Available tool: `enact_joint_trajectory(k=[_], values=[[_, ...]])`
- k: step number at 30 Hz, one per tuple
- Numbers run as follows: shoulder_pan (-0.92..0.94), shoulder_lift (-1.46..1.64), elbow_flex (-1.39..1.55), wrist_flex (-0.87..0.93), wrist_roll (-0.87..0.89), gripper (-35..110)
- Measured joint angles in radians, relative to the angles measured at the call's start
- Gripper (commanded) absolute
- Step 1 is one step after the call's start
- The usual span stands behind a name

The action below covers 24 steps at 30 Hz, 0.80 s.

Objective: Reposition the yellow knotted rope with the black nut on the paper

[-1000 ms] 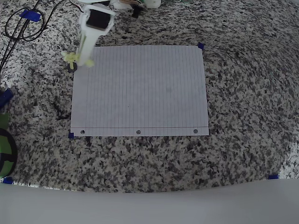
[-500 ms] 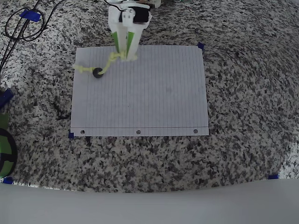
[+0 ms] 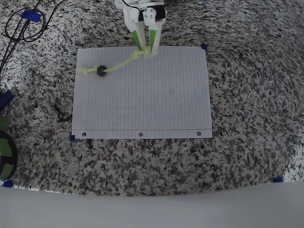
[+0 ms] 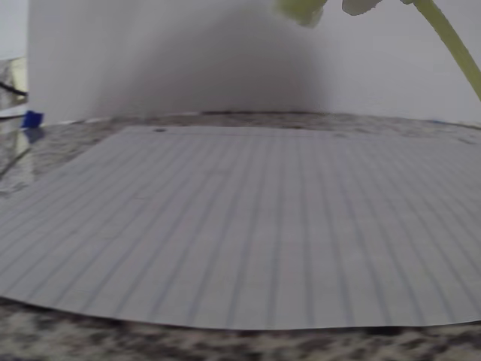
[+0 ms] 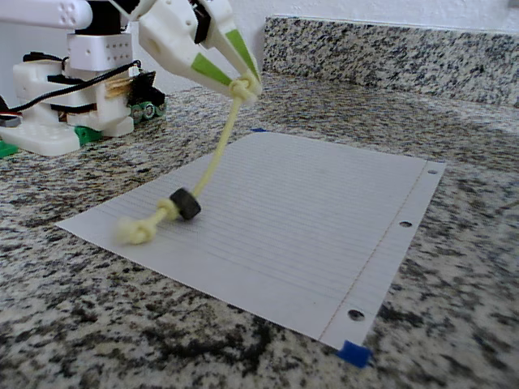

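Note:
The white lined paper [image 3: 156,95] lies flat on the granite counter, its punched holes along the near edge in the overhead view. My gripper [image 3: 146,51] hangs over the sheet's far edge, shut on one knotted end of the yellow rope [image 5: 220,143]. From there the rope [image 3: 118,63] slants down to the left. Its black nut [image 3: 100,71] and the frayed knot beyond it rest on the paper's far-left part. In the fixed view the nut [image 5: 186,203] sits on the sheet [image 5: 308,219] below my gripper [image 5: 243,84]. The wrist view looks low across the paper [image 4: 240,226], with rope [image 4: 451,41] at the top right.
Blue tape bits [image 3: 204,47] mark the sheet's corners. Black cables [image 3: 19,26] loop at the far left of the counter. The arm's white base [image 5: 69,97] stands behind the paper. A green-and-black object [image 3: 5,152] sits at the left edge.
My gripper has carried the rope end from the paper's far-left corner rightward along the far edge. The nut was dragged from the counter onto the sheet, and the rope has stretched out.

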Motion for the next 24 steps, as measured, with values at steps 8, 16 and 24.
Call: enact_joint_trajectory(k=[8, 16, 24], values=[[-0.072, 0.089, 0.083, 0.029, 0.006, 10], [-0.106, 0.127, 0.101, 0.034, 0.002, 68], [-0.129, 0.172, 0.104, 0.041, -0.091, 68]])
